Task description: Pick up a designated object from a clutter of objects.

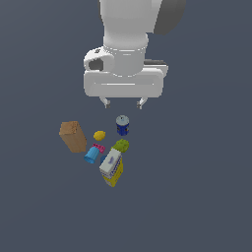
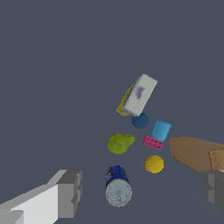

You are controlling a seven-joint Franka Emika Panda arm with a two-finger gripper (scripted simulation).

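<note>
The designated object [image 1: 111, 167] is a long box, white-grey with bluish marks on top and yellow below, lying at the near end of the clutter of objects; the wrist view shows the designated object [image 2: 137, 96] too. Around it lie a green lump [image 1: 121, 145], blue cup [image 1: 91, 155], pink block [image 1: 99, 147], lemon [image 1: 99, 135], blue can [image 1: 122, 125] and brown box [image 1: 73, 136]. A blue ball [image 2: 140, 120] touches the long box. My gripper [image 1: 123, 103] hangs open above the floor, behind the can, holding nothing. Its fingers [image 2: 69, 193] frame the can [image 2: 117, 186].
The floor is a plain dark grey surface. The brown box [image 2: 195, 152] lies close to one fingertip in the wrist view.
</note>
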